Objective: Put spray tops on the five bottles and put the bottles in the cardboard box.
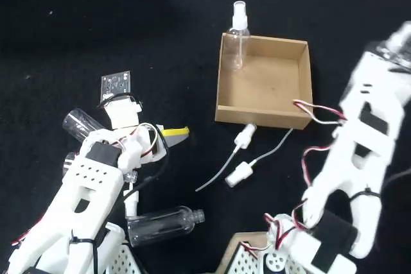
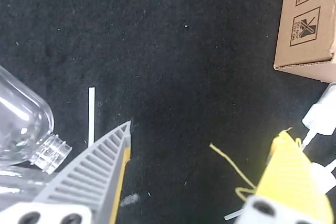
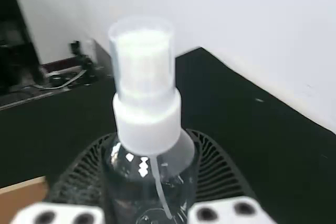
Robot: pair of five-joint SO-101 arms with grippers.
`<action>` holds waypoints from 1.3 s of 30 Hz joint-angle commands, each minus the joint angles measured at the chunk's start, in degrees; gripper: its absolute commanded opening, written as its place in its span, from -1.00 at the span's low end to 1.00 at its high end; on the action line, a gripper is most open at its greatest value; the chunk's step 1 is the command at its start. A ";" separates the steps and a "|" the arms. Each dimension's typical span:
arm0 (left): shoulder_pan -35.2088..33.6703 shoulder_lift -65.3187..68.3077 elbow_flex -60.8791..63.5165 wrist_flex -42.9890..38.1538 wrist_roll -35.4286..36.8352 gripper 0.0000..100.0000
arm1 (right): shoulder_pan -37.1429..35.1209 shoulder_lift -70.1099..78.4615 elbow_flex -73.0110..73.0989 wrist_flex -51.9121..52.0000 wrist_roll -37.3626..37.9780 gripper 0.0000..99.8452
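Note:
My right gripper (image 3: 149, 182) is shut on a clear bottle (image 3: 147, 166) that carries a white spray top (image 3: 143, 77). It is held high above the table's right side (image 1: 395, 46). Another capped bottle (image 1: 237, 36) stands upright in the far left corner of the cardboard box (image 1: 302, 78). Two loose spray tops (image 1: 245, 136) (image 1: 239, 172) lie just in front of the box. My left gripper (image 2: 206, 129) stands open over bare cloth (image 1: 172, 136), left of those tops. An uncapped bottle (image 2: 21, 124) lies beside its grey finger (image 2: 100, 169).
An open bottle (image 1: 164, 224) lies near the front edge beside the left arm. Another clear bottle (image 1: 80, 123) lies at the left, partly under that arm. A thin white tube (image 2: 92, 116) lies on the black cloth.

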 commanded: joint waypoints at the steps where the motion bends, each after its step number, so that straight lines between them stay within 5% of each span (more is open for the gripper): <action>1: 0.13 -0.88 -0.04 -0.97 0.09 -0.23 | -6.51 -4.44 -4.18 0.18 -0.35 -0.98; 13: 0.13 -0.88 -0.04 -0.97 0.09 -0.23 | -21.98 2.95 -4.44 -0.35 -0.35 -0.98; 22: 0.13 -0.88 0.31 -0.97 0.09 -0.23 | -22.59 20.18 -14.64 -0.35 -12.84 -0.98; 39: 0.04 -0.88 0.31 -0.97 0.00 -0.23 | -25.05 34.42 -26.59 -1.76 -7.82 -0.98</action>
